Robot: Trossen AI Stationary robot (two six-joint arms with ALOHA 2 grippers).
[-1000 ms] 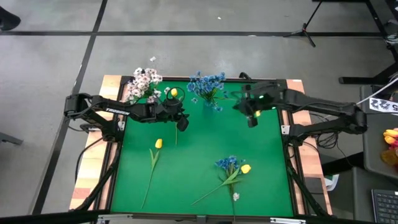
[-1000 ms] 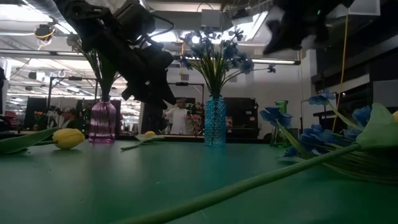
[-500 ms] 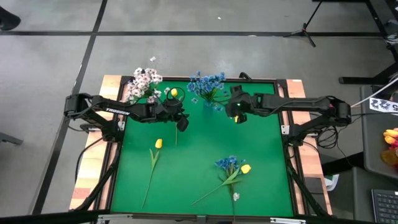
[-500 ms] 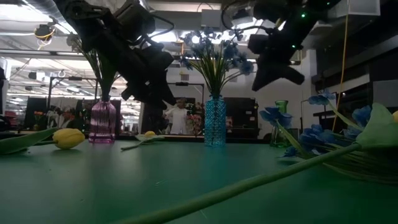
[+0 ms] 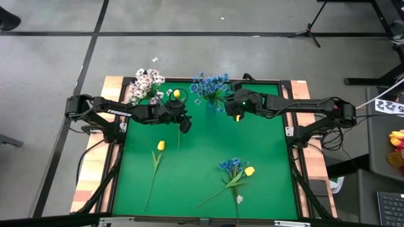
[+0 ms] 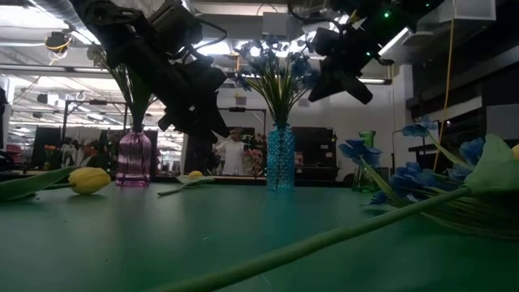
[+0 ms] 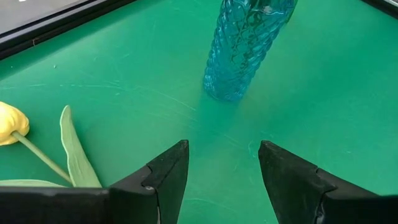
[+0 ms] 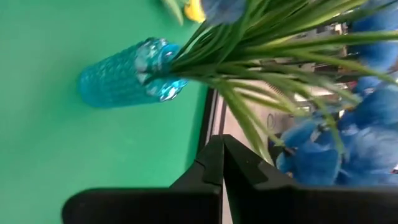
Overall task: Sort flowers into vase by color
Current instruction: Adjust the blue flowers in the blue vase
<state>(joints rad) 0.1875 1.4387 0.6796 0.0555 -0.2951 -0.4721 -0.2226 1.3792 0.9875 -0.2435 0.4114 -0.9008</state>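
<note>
High view: over the preceding second the right gripper had swung in from the table's right side to the blue flowers at the far edge; the left gripper had not moved. Unsorted flowers remained on the green mat: a yellow tulip toward the left, and a blue spray with a yellow bud nearer the front.

Low view: the right gripper hung level with the blooms above the blue vase, apparently to tidy them. A pink vase stood well apart.

Left wrist view: the fingers were parted and empty, facing the ribbed glass vase.

Right wrist view: the fingers were pressed together, gripping nothing, beside thin stiff green stalks.
</note>
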